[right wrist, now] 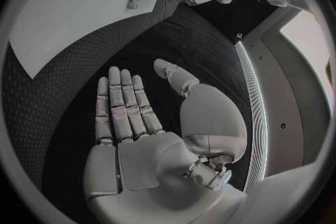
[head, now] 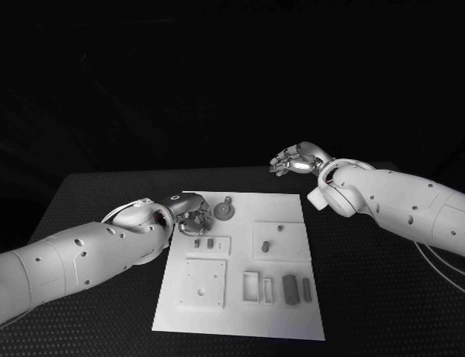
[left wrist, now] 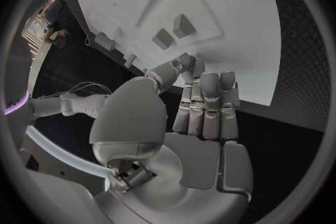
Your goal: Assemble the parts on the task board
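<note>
Task board point(head: 243, 320) between left hand point(head: 193, 212) and raised right hand point(head: 300, 159).

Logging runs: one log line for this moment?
left hand: nearly closed, over task board far-left corner | right hand: open, beyond board | gear: on board

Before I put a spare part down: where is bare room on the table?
Free: black table right of the task board, under the right hand; also the strip in front of the board. Crowded: the board's far left corner, where the left hand meets the gear.
</note>
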### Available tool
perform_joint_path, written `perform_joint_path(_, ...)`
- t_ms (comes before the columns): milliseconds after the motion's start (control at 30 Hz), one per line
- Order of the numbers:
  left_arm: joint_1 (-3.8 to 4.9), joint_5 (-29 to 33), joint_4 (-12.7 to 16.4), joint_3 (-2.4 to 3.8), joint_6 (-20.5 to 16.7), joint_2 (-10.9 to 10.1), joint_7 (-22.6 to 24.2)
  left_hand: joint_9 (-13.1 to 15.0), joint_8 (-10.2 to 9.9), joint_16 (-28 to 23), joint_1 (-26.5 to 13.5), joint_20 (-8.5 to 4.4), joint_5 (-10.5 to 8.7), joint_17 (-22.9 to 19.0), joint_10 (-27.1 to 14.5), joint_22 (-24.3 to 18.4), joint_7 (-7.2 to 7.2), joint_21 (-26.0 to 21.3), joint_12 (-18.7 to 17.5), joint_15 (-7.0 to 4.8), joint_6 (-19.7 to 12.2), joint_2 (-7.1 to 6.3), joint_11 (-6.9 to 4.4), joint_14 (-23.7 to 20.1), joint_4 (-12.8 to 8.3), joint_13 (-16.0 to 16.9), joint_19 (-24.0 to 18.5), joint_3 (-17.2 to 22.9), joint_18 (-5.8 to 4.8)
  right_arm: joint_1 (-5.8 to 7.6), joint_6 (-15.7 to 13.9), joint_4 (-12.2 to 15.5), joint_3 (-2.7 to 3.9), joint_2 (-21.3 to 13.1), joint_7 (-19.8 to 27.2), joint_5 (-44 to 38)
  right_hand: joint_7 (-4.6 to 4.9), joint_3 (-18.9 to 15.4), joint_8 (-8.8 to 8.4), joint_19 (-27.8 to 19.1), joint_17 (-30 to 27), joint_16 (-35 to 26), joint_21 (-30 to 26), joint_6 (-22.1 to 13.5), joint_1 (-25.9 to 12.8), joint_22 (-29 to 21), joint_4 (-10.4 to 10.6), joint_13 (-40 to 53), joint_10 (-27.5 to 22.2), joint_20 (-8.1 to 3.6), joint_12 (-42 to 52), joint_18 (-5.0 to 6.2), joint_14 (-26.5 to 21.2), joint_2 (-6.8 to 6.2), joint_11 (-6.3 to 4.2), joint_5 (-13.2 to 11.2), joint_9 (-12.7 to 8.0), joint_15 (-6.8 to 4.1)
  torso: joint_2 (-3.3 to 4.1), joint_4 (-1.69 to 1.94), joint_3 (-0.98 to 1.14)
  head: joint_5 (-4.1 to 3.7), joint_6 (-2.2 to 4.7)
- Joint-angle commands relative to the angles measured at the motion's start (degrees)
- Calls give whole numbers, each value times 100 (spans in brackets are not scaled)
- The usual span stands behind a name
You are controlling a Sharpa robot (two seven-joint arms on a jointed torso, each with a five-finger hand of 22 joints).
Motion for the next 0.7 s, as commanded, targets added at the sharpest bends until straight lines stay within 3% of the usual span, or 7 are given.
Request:
perform_joint_path(33,-25,-22,-24,-20,37,33,67,1,15,18,-9,-382,22,-9,47,83,6,24,-2,-39,43,40,-12,2,-16,-11,48,31,0,1,66,9,2,1,62,-3,20,1,33,-41,-7,-33,-22,-38,-48,6,10,-2,40,-2,-26,-107,17,23,-8,25,-9,23,1,4,3,7,10)
perform_joint_path(367,-45,-2,-40,-100,21,77,92,-11,-1,29,-27,-384,12,-8,88,82,18,23,9,-48,20,31,-23,12,-11,-3,55,25,-3,1,67,5,2,2,61,-3,20,1,34,-41,-7,-34,-22,-38,-49,7,11,-2,40,-2,-26,-107,18,23,-8,24,-9,23,0,-3,-2,-23,9)
perform_joint_path(700,-45,7,-58,-106,107,83,13,-35,-35,51,-57,-403,-33,-9,190,90,43,25,92,-91,-35,-87,-68,7,-31,32,58,-20,-16,1,67,9,2,-4,61,-3,20,1,34,-41,-7,-34,-22,-38,-50,7,12,-2,41,-2,-27,-107,17,23,-8,24,-10,23,-2,3,-1,-37,9)
